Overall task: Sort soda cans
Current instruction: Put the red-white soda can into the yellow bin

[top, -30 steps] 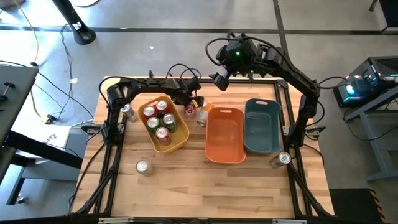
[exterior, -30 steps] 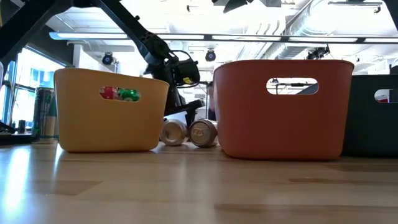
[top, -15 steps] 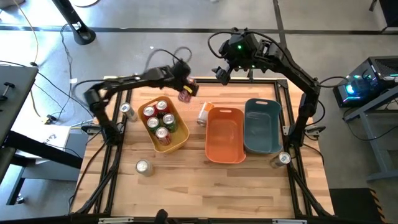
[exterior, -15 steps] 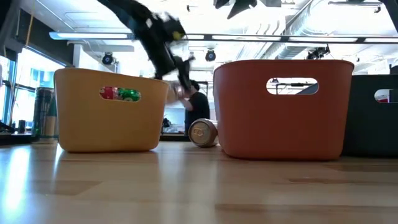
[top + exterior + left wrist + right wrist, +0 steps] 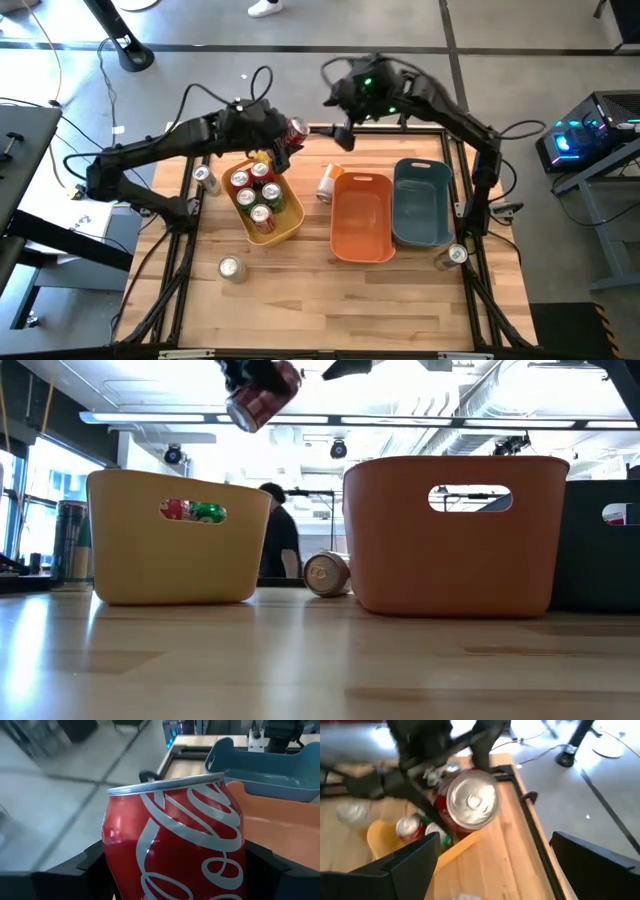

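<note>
- Plastic bins, three: yellow bin (image 5: 272, 222), orange bin (image 5: 361, 217), teal bin (image 5: 423, 203).
- Left gripper (image 5: 280, 140) clamped on red can (image 5: 295, 130), raised over table's (image 5: 330, 310) far edge.
- Right gripper (image 5: 338, 108) spread wide, nearby.
- Five cans (image 5: 256, 192) inside yellow bin; four on table.

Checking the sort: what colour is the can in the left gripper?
Red aluminium can with white script, best in left wrist view.

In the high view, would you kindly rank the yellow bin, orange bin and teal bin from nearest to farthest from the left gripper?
From the left gripper, holding a red can:
1. Yellow bin, just below it.
2. Orange bin, centre-right.
3. Teal bin, far right.
</note>
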